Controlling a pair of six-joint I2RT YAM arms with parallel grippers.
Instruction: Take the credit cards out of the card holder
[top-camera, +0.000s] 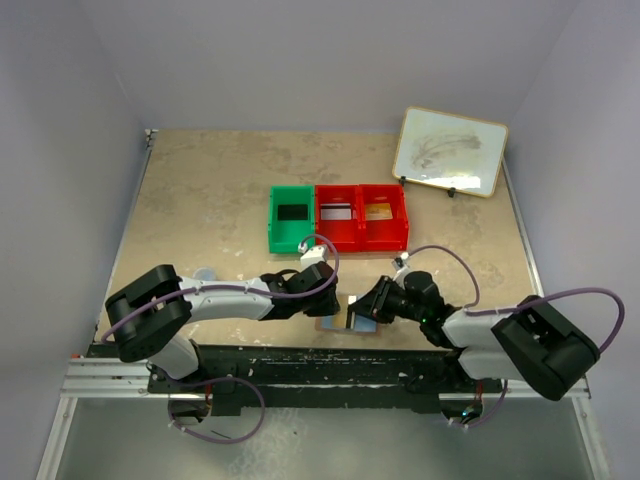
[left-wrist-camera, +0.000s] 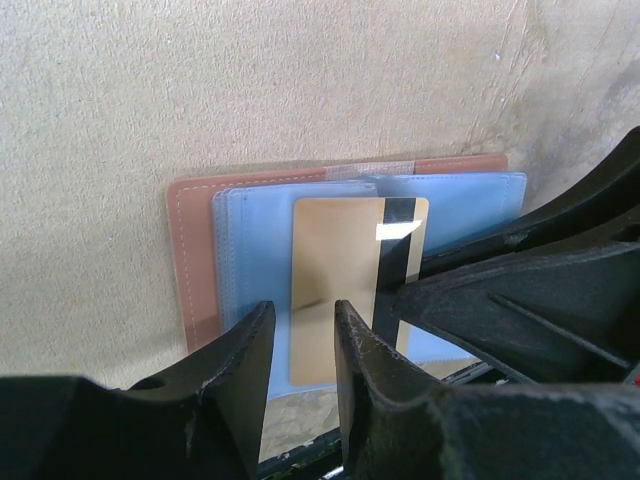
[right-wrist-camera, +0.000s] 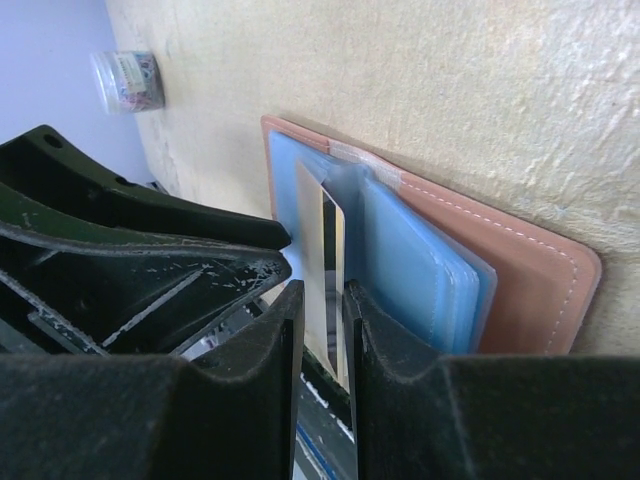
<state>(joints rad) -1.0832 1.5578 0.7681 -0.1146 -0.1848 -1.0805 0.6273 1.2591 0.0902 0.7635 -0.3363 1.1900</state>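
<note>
The card holder (top-camera: 328, 324) lies open at the table's near edge, between my two grippers. It is tan-pink outside (left-wrist-camera: 190, 250) with pale blue sleeves (right-wrist-camera: 420, 270). A gold credit card (left-wrist-camera: 335, 250) with a black stripe sticks out of the blue sleeves. My right gripper (right-wrist-camera: 323, 300) is shut on this card's edge (right-wrist-camera: 330, 240); it also shows in the top view (top-camera: 358, 312). My left gripper (left-wrist-camera: 305, 322) is slightly open and empty, its tips over the holder's near side (top-camera: 322, 292). A black card (top-camera: 291, 212), a white-grey card (top-camera: 336, 211) and a gold card (top-camera: 378, 211) lie in the bins.
A green bin (top-camera: 275, 225) and two red bins (top-camera: 360, 238) stand in a row mid-table. A framed whiteboard (top-camera: 450, 150) leans at the back right. A small jar (right-wrist-camera: 125, 78) stands to the left of the holder (top-camera: 203, 272). The table's front rail runs just in front of the holder.
</note>
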